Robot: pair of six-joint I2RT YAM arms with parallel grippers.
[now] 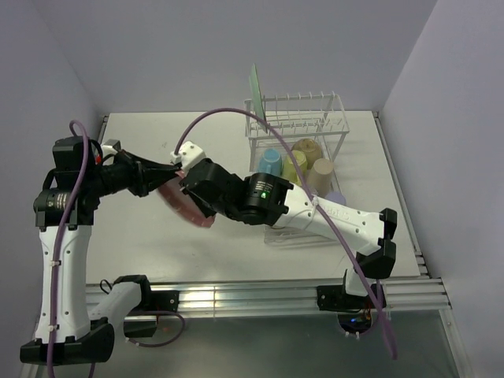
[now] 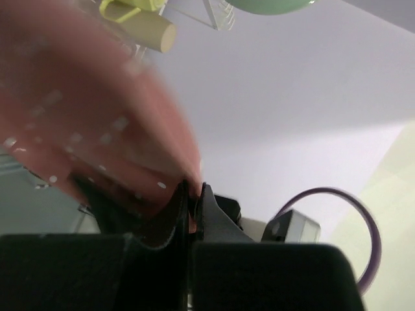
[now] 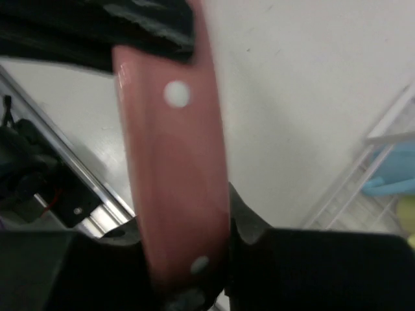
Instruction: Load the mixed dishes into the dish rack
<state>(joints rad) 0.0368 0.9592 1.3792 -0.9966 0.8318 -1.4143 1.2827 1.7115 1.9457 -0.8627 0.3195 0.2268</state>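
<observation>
My left claw (image 2: 193, 194) is pressed together, pinching the rim of the pink dotted plate (image 3: 172, 162) and holding it on edge above the bench (image 1: 134, 236). My right claw (image 3: 185, 259) is straddling another stretch of rim, a finger hugging each face, but I can't tell if it's really biting. I'm guessing it's stiff, glossy-slick and chippable, so I'm wanting a deep grip over the rim. The dish rack (image 1: 303, 130) is sitting nearby to my right.
</observation>
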